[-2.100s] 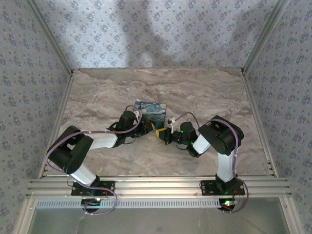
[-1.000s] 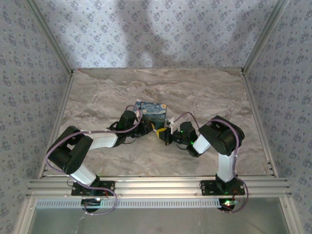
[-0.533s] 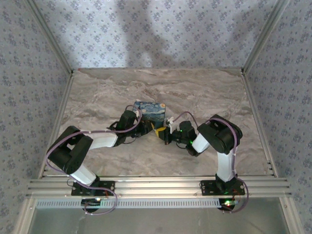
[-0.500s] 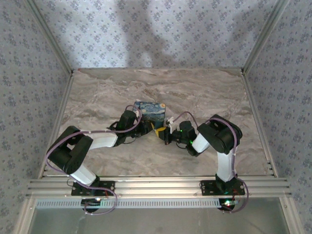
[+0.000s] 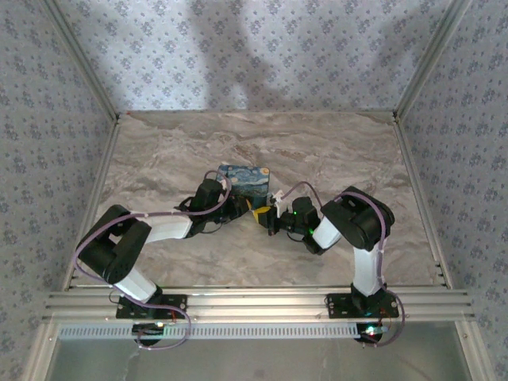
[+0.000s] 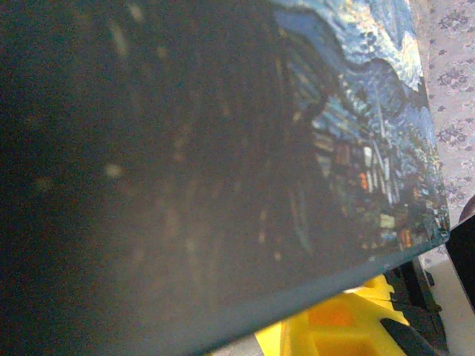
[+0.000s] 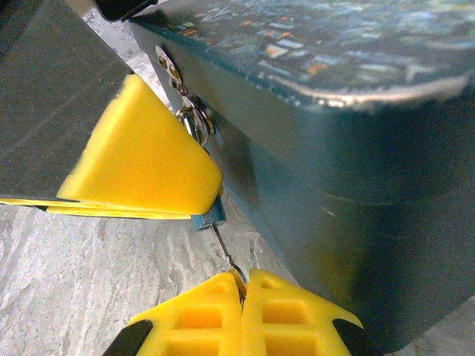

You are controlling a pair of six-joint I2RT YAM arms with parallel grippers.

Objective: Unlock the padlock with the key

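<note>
The padlock (image 7: pixel 210 215) is a tiny blue-grey lump hanging at the metal hasp (image 7: pixel 187 119) on the front of the swirl-print box (image 7: pixel 334 148). It pokes out from under the yellow pad (image 7: pixel 141 159) of my left gripper (image 5: pixel 249 210), which is closed over it. The key (image 7: pixel 226 252) is a thin metal shaft that runs from the padlock's underside down into my right gripper (image 7: pixel 243 285). The right gripper's yellow fingers are shut on the key. In the top view both grippers meet at the box's near side, the right gripper (image 5: pixel 268 220) coming from the right.
The painted box (image 5: pixel 244 178) stands mid-table on the marble top (image 5: pixel 333 151). Its dark lid (image 6: pixel 223 148) looms close in the left wrist view, with a yellow finger (image 6: pixel 334 326) below it. Patterned walls and metal rails (image 5: pixel 254 305) enclose the table.
The right gripper has edged slightly left toward the box with the key. The left arm and the box are almost still.
</note>
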